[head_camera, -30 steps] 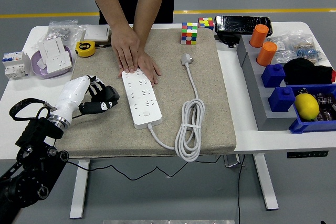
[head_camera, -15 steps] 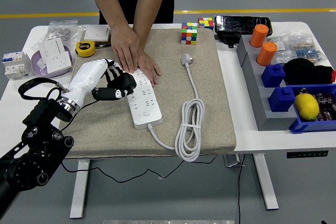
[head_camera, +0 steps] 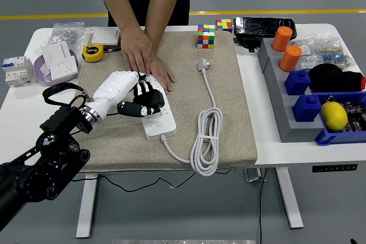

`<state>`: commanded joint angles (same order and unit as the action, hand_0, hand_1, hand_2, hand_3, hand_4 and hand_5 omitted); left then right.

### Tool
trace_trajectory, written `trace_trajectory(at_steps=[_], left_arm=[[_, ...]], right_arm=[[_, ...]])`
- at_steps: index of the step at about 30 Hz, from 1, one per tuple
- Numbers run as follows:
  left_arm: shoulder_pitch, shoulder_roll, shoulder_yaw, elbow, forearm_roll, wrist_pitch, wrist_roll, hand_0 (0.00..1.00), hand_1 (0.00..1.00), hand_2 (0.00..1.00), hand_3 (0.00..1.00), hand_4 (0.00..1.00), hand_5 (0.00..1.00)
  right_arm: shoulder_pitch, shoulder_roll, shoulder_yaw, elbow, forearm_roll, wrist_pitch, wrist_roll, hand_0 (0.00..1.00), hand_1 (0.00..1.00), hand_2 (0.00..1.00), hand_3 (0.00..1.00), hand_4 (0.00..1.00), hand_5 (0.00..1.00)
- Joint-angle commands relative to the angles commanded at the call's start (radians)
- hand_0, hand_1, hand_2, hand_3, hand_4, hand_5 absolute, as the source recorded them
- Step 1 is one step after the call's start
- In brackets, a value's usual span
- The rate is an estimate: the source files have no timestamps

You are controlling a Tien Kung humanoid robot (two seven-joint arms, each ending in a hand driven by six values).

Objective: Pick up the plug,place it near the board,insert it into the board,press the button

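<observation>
A white power strip [head_camera: 158,119] lies on the beige mat [head_camera: 229,107], its far end held down by a person's two hands [head_camera: 143,55]. My left hand [head_camera: 144,101] hovers over the strip's middle, fingers curled and holding nothing. The white plug [head_camera: 202,64] lies on the mat to the right of the strip, its cable running down to a coil [head_camera: 207,141] at the mat's front. The strip's button end [head_camera: 160,124] shows just below my fingers. The right arm is out of view.
Rubik's cubes [head_camera: 206,36] stand at the mat's far edge. A yellow tape measure [head_camera: 92,53] and a purple bowl with sockets [head_camera: 57,64] sit at the left. On the right are grey and blue bins [head_camera: 309,107], orange cups [head_camera: 286,48] and a lemon [head_camera: 334,115].
My left arm has swung right, from the mat's left side to above the power strip. The person's hands, the plug and the cable have stayed put.
</observation>
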<state>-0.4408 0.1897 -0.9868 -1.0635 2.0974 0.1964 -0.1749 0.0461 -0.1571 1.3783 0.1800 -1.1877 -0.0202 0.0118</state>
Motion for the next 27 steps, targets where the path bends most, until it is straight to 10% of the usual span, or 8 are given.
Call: trace_trajectory(at_steps=[27], left_arm=[[-0.082, 0.021, 0.064, 0.154, 0.036, 0.048, -0.035, 0.478, 0.338, 0.260, 0.306, 0.505, 0.144]], right_arm=[[0.003, -0.007, -0.005, 0.000, -0.002, 0.001, -0.001, 0.928, 0.895, 0.830, 0.859, 0.998, 0.998]])
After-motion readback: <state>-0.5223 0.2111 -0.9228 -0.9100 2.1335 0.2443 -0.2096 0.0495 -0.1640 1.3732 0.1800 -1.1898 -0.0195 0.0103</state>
